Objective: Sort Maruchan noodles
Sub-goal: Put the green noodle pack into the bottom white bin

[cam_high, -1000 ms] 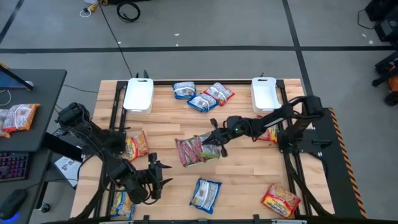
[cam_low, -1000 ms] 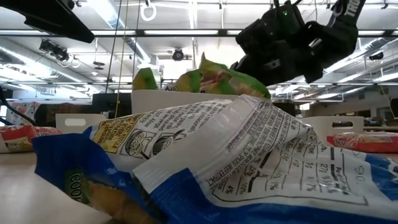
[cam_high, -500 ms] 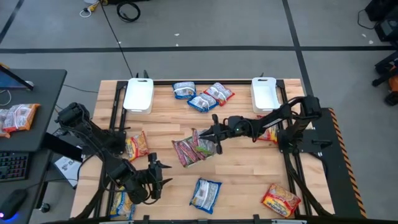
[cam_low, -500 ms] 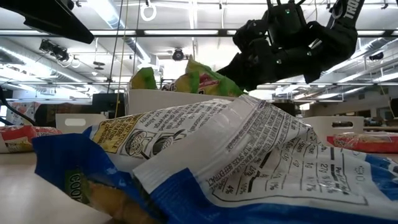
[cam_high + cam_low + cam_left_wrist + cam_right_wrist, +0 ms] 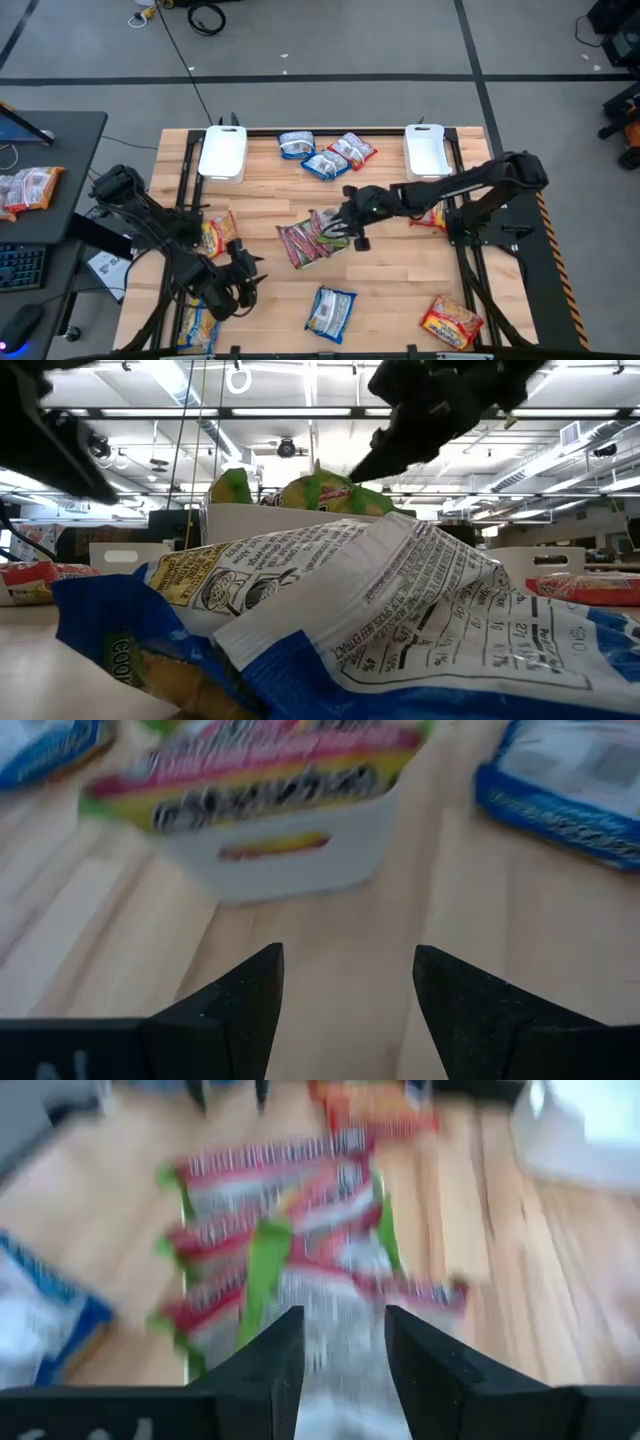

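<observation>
A pile of silvery-green and red-pink Maruchan packets (image 5: 312, 238) lies mid-table and fills the right wrist view (image 5: 290, 1230). My right gripper (image 5: 350, 228) hovers at the pile's right end, fingers open (image 5: 345, 1355), with a silvery packet end showing between them. My left gripper (image 5: 243, 275) is open (image 5: 350, 990) above bare wood near the left front. It faces the pile (image 5: 270, 770) and touches nothing. Blue-white packets (image 5: 325, 155) lie at the far edge, and another one (image 5: 330, 310) lies at the near edge. Orange packets (image 5: 218, 235) (image 5: 452, 322) lie at the sides. My right gripper stands over the right end of the green-pink pile (image 5: 340, 1310), fingers slanting down from the table's right. I cannot tell whether the fingers (image 5: 270, 1370) touch the packet between them. The pile lies in a white tray on the table.
Two white trays (image 5: 222, 152) (image 5: 427, 150) sit at the far corners. Further orange packets lie beside the right arm (image 5: 432, 215) and at the near right edge. A blue-white packet (image 5: 350, 620) fills the low view. Bare wood shows between pile and near edge.
My right gripper opened over the green-pink pile, nudging the packets slightly left and spreading them, then rose above them. The pile stays on the table. My left gripper shifted a little toward the left edge.
</observation>
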Controlling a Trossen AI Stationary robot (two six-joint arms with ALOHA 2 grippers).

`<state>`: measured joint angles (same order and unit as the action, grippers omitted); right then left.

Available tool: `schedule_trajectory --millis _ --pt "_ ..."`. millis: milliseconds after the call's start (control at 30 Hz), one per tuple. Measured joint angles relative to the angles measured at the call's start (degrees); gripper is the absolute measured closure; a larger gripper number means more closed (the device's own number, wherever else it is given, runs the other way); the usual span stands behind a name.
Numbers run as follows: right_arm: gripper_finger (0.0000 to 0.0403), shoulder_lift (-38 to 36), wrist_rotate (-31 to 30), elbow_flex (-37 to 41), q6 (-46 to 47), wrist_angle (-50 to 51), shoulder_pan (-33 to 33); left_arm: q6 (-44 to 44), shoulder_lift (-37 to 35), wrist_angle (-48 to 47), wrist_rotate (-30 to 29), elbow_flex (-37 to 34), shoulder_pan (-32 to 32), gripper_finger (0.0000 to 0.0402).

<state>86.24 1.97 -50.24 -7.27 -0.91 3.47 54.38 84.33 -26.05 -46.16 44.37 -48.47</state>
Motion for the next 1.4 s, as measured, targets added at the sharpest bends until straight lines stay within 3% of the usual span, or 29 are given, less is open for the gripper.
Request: schedule_trajectory --millis 133,233,533,700,933,1400 --pt "0.026 1.38 -5.65 -8.63 0.0 22.99 1.78 2.51 0.0 5.52 0.45 -5.28 1.59 0.0175" --pt "0.0261 5.02 -7.26 -14.28 0.0 31.84 3.06 0.37 0.0 11.61 1.31 -8.08 3.8 0.0175" --pt "0.0261 19.31 -6.6 -24.24 -3.34 38.52 2.94 -15.47 0.0 23.76 6.8 -9.89 12.08 0.0175" --pt "0.0261 23.41 -2.94 -26.41 -3.32 39.28 2.4 -22.79 0.01 27.64 7.09 -9.89 14.36 0.0175" --pt "0.0261 22.79 -0.89 -25.61 -3.63 32.0 2.45 -31.67 0.04 32.51 7.48 -10.09 15.83 0.0175" --pt "0.0261 15.05 -2.31 -26.06 6.62 40.38 6.17 -35.77 0.02 32.87 6.92 -9.89 15.49 0.0175"
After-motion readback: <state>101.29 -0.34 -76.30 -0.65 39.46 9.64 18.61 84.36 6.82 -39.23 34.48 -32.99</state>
